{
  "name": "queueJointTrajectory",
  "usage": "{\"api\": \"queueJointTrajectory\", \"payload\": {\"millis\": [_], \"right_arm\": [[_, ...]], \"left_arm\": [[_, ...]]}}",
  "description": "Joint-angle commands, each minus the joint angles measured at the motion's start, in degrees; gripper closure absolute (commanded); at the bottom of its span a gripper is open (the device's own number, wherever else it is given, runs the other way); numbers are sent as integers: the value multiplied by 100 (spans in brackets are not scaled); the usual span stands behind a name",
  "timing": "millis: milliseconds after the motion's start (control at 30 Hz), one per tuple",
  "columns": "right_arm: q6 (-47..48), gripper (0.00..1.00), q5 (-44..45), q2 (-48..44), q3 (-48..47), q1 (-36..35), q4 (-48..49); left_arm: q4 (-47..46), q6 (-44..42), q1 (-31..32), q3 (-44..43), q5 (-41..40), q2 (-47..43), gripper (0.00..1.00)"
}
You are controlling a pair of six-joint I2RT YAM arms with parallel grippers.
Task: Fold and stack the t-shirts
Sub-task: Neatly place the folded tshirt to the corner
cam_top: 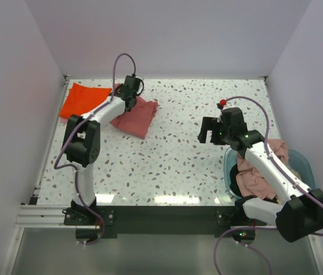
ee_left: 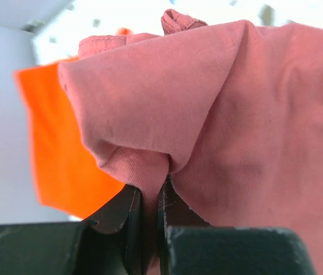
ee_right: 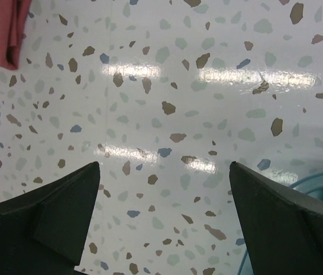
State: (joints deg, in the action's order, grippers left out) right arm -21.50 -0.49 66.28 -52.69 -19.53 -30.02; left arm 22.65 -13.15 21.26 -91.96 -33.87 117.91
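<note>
Salmon-pink t-shirt (cam_top: pixel 136 117) lies bunched at the far left of the speckled table (cam_top: pixel 184 154), its long axis slanting from the far left toward the near right. One edge touches the bright orange t-shirt (cam_top: pixel 84 98), which lies spread flat just beside it. The left fingers (ee_left: pixel 133 217) are pressed together on a soft pleat of the pink knit at its far edge, so the cloth drapes away from them in loose, matte folds. The left arm is plainly the nearer one to both shirts. The right fingers (ee_right: pixel 64 217) are spread wide and hold nothing, hanging over bare glossy table well apart from the pink shirt, next to the teal basin (cam_top: pixel 230 160). There, more pink and black t-shirts (cam_top: pixel 253 177) sit crumpled in a heap. Judging by this, drawing the pinched edge out flat would come first.
</note>
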Motion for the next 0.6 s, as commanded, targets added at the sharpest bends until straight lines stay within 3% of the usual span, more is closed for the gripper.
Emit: {"api": "queueJointTrajectory", "payload": {"millis": [0, 567], "right_arm": [[128, 1, 198, 34, 22, 11, -74], [146, 1, 401, 175, -110, 10, -162]], "left_arm": [[-718, -1197, -209, -14, -366, -637, 100], [-639, -2016, -807, -762, -58, -1348, 100]]}}
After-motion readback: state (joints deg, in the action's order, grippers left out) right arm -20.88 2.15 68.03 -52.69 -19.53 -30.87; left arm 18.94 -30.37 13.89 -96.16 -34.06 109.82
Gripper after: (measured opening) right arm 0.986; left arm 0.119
